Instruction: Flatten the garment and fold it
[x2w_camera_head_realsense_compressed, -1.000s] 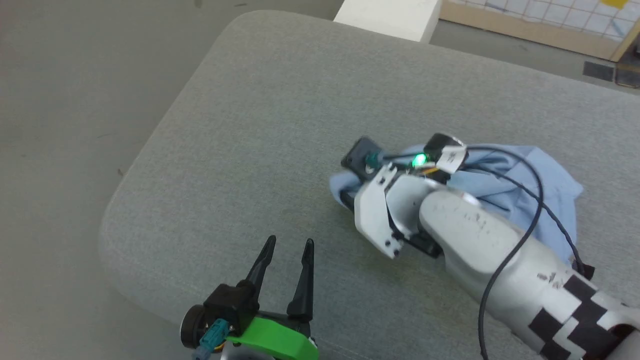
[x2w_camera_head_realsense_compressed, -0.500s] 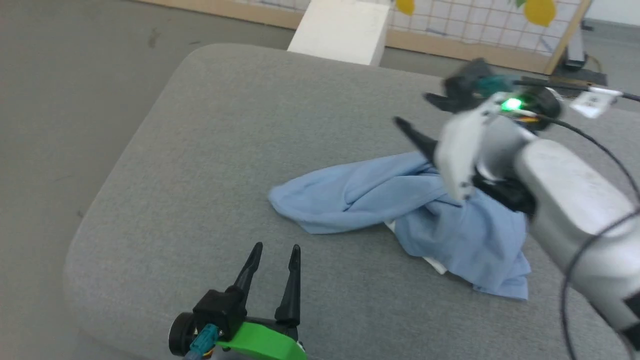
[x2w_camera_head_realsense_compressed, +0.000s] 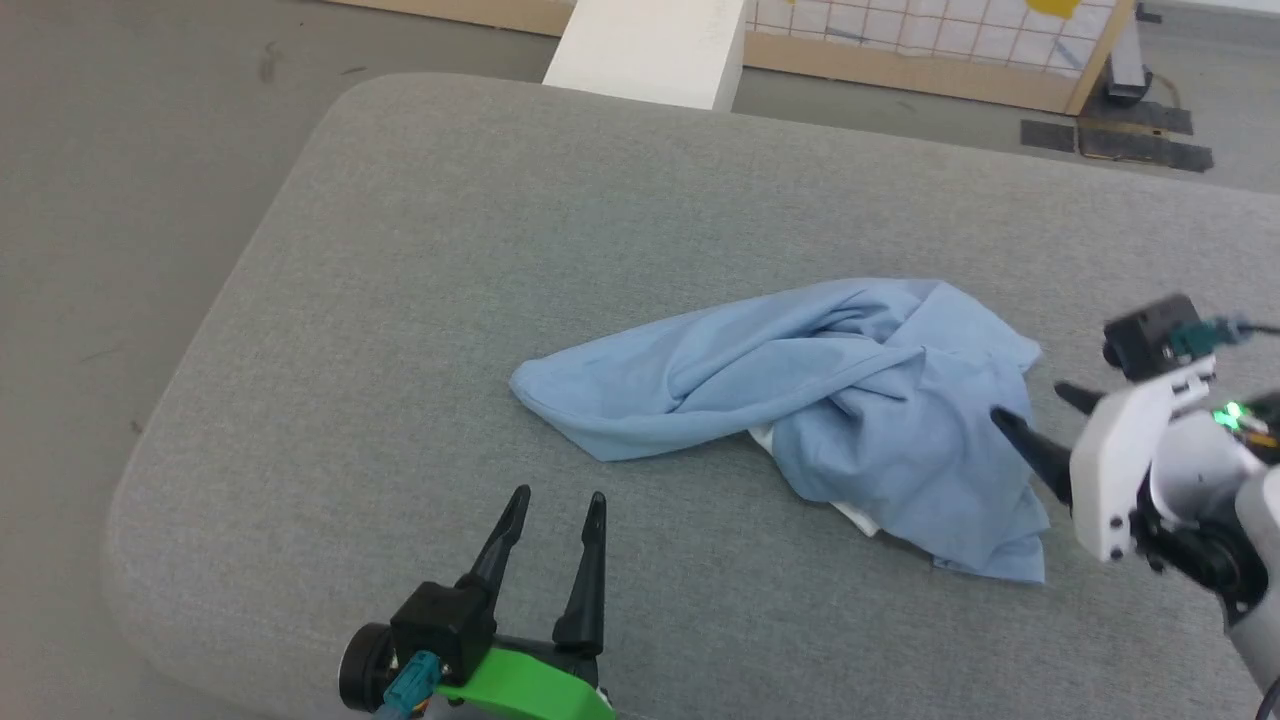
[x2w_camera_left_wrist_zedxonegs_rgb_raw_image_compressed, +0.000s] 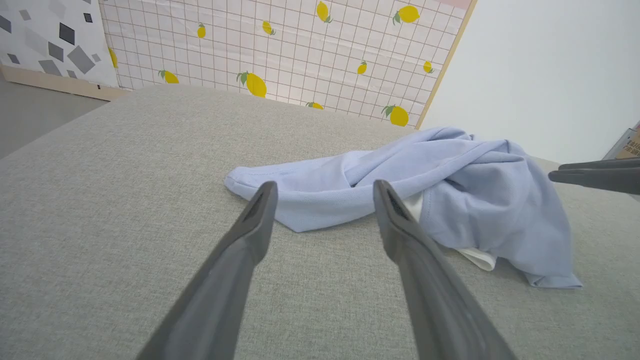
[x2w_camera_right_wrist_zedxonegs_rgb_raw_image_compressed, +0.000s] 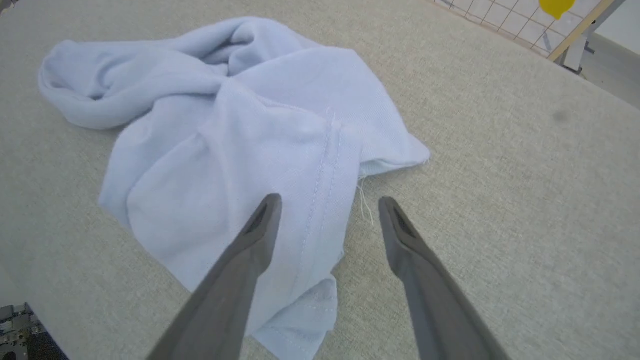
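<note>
The garment (x2w_camera_head_realsense_compressed: 800, 400) is a light blue T-shirt lying crumpled and twisted on the grey padded table (x2w_camera_head_realsense_compressed: 450, 250), with a strip of white fabric showing under its near side. My left gripper (x2w_camera_head_realsense_compressed: 558, 495) stands open near the table's front edge, just short of the garment's left end (x2w_camera_left_wrist_zedxonegs_rgb_raw_image_compressed: 260, 182), holding nothing. My right gripper (x2w_camera_head_realsense_compressed: 1030, 400) is open at the garment's right edge. Its fingers hover above a stitched seam (x2w_camera_right_wrist_zedxonegs_rgb_raw_image_compressed: 325, 150) and a loose hem corner, with nothing between them. In the left wrist view the right gripper's fingers (x2w_camera_left_wrist_zedxonegs_rgb_raw_image_compressed: 595, 176) reach in from the right.
A white block (x2w_camera_head_realsense_compressed: 650, 40) stands past the table's far edge. Behind it is a wood-framed grid panel with lemons (x2w_camera_left_wrist_zedxonegs_rgb_raw_image_compressed: 280, 50). Grey floor (x2w_camera_head_realsense_compressed: 100, 200) lies to the left of the table's rounded corner. Bare table spreads left of and behind the garment.
The head camera has shifted. My right arm has left the garment's left end and swung back to its right edge. The garment now lies uncovered and stretched sideways. The left gripper is unchanged.
</note>
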